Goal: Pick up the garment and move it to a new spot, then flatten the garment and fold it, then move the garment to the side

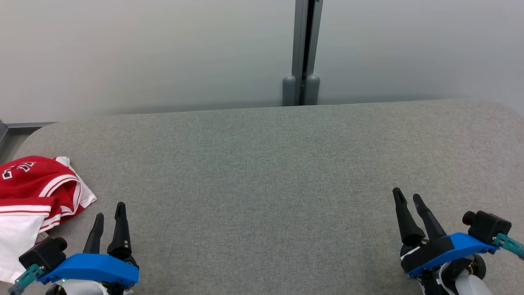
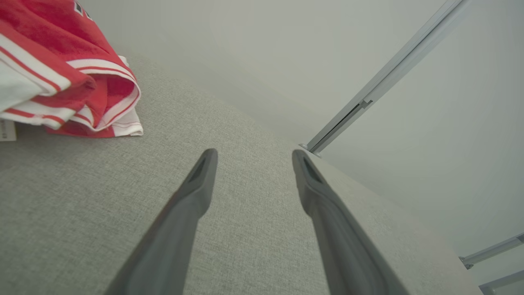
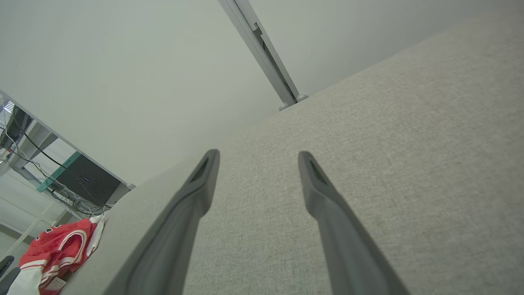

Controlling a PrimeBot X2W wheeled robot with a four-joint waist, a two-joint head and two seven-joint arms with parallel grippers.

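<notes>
The left gripper (image 1: pixel 109 209) sits at the lower left of the head view, its two dark fingers spread apart with nothing between them, tips hovering over the grey fabric-covered surface (image 1: pixel 262 164). The right gripper (image 1: pixel 406 194) sits at the lower right, likewise spread wide and holding nothing. The garment (image 1: pixel 37 180), red with white stripes and a white panel, lies bunched at the far left edge of the frame, just up and left of the left gripper and not touching it; it is well apart from the right gripper. A grey metal post (image 1: pixel 303 53) rises against the pale wall at top centre. In the left wrist view, the left gripper's fingers rise from the bottom edge with a clear gap showing bare grey fabric between them. The garment (image 2: pixel 61 61) fills the upper left corner, folded over on itself in a loose heap, with a small white label (image 2: pixel 6 130) at the left edge beneath it. In the right wrist view, the right gripper's fingers stand just as far apart over bare surface, and the garment (image 3: pixel 57 250) appears small in the lower left corner, at the far end of the surface. Behind it, a dark box (image 3: pixel 88 184) and tangled cables sit in the left background.
</notes>
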